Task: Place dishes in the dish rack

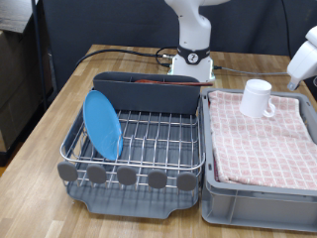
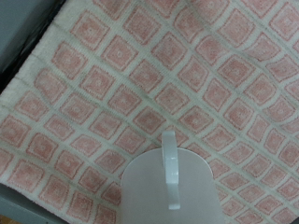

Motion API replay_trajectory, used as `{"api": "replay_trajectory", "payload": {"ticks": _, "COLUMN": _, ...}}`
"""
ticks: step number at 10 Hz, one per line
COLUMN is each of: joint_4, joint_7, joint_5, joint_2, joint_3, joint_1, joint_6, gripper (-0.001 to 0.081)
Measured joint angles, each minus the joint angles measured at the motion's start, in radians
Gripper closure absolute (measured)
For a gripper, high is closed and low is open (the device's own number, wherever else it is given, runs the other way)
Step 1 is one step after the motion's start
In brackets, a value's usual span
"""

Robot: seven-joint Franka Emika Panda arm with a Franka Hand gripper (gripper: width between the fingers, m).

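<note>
- The plate [image 1: 101,123] stands on edge in the wire grid of the dish rack [image 1: 149,139], at the exterior view's left.
- The spoon [image 1: 163,82] lies along the top of the rack's grey caddy [image 1: 154,96].
- The mug [image 1: 258,97] [image 2: 173,187] sits upside down on the pink checked cloth [image 1: 263,139] [image 2: 140,84] over the grey bin [image 1: 248,206], on the wooden surface [image 1: 45,169].
- The pincer does not show clearly; I cannot tell whether it is spread or pressed together.
</note>
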Motion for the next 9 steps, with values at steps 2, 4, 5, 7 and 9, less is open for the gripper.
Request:
{"api": "replay_trajectory", "payload": {"ticks": 2, "joint_4": -0.004, "joint_7": 0.004, "joint_5": -0.023, "joint_2": 0.025, "joint_3": 0.003, "joint_1": 0.000, "joint_6": 0.014, "gripper": 0.0003}}
{"api": "replay_trajectory", "payload": {"ticks": 4, "joint_4": -0.016, "joint_7": 0.004, "joint_5": -0.030, "joint_2": 0.047, "joint_3": 0.004, "joint_1": 0.000, "joint_6": 0.038, "gripper": 0.0003}}
{"api": "replay_trajectory", "payload": {"ticks": 5, "joint_4": -0.025, "joint_7": 0.004, "joint_5": -0.031, "joint_2": 0.054, "joint_3": 0.005, "joint_1": 0.000, "joint_6": 0.053, "gripper": 0.0003}}
{"api": "replay_trajectory", "payload": {"ticks": 7, "joint_4": -0.044, "joint_7": 0.004, "joint_5": -0.031, "joint_2": 0.067, "joint_3": 0.004, "joint_1": 0.000, "joint_6": 0.076, "gripper": 0.0003}}
{"api": "replay_trajectory", "payload": {"ticks": 9, "joint_4": -0.065, "joint_7": 0.006, "joint_5": -0.031, "joint_2": 0.071, "joint_3": 0.003, "joint_1": 0.000, "joint_6": 0.096, "gripper": 0.0003}}
